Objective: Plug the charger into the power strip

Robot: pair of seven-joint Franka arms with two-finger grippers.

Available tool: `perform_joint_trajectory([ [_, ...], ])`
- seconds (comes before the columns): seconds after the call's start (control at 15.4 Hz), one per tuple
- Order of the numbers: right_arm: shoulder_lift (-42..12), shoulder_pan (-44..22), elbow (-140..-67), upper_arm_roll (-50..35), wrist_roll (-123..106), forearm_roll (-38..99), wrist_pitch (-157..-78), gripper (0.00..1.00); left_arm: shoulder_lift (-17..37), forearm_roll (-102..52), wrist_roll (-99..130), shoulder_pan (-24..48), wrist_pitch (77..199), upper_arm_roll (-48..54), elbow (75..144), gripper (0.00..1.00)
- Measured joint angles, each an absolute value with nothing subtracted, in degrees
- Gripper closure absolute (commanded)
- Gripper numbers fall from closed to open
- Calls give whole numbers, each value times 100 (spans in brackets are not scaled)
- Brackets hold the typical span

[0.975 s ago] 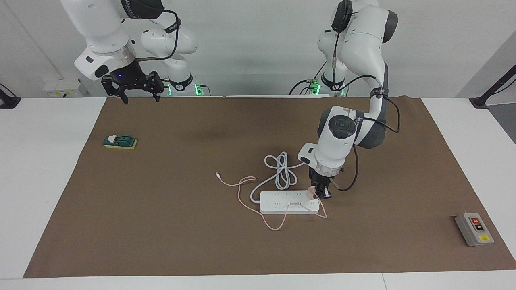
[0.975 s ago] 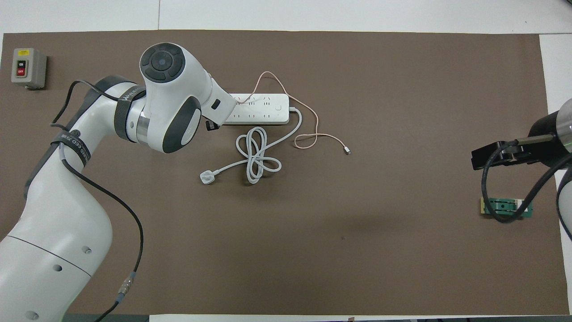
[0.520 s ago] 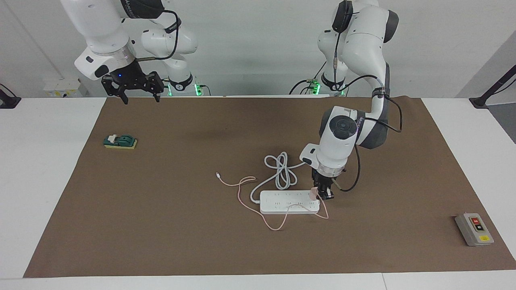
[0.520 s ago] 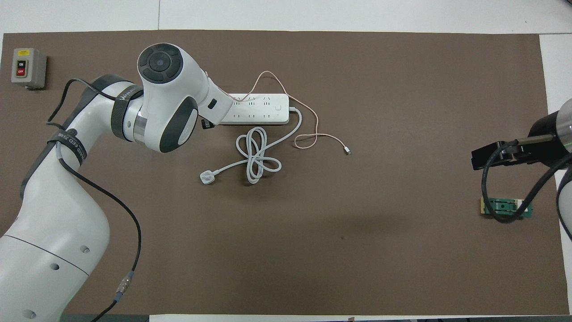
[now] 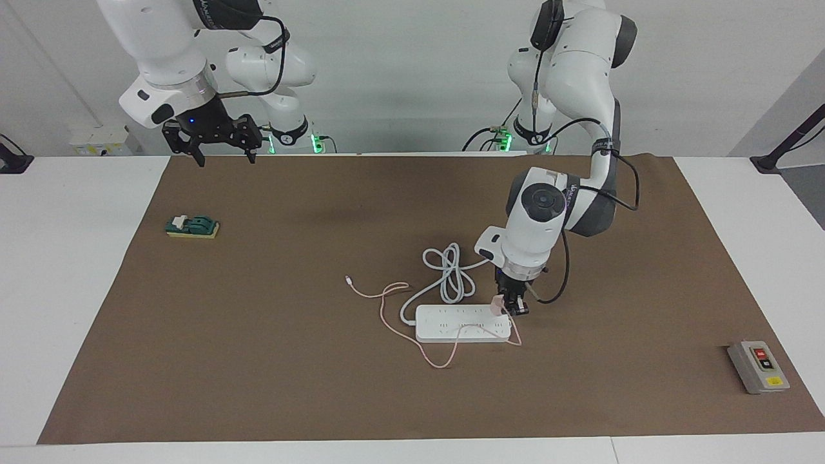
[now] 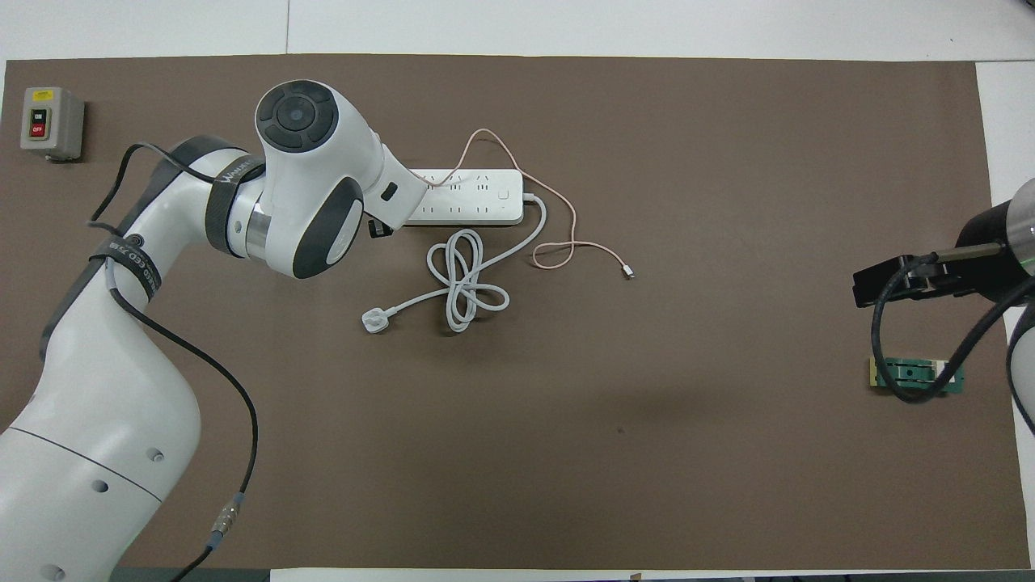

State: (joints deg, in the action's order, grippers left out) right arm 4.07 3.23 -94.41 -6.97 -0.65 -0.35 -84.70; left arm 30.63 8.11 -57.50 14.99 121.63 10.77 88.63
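While the left gripper (image 5: 513,308) pinches the small pale-pink cube-shaped charger (image 5: 496,305), it holds it at the left-arm end of the long flat white power strip (image 5: 461,323).

On the brown mat (image 5: 271,361), the strip lies flat with its thick white cord (image 5: 451,270) looped nearer the robots, ending in a white three-pin plug (image 6: 373,321). From the charger, a thin pink cable (image 5: 412,335) trails across the strip and over the mat. Whether the charger is seated in a socket cannot be told. Waiting high over the mat's edge at its own end, the right gripper (image 5: 222,154) has its jaws spread; a small green block (image 5: 192,226) lies on the mat below it. Off by the left arm's end sits a grey button box (image 5: 758,367).
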Motion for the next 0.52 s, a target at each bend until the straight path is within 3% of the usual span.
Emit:
perform_joint_trajectory([
  [0.52,407,323,-9441,-697,-65,-35,-8470,0,3062,812,-5750,1499,12191,1089,8874,100],
])
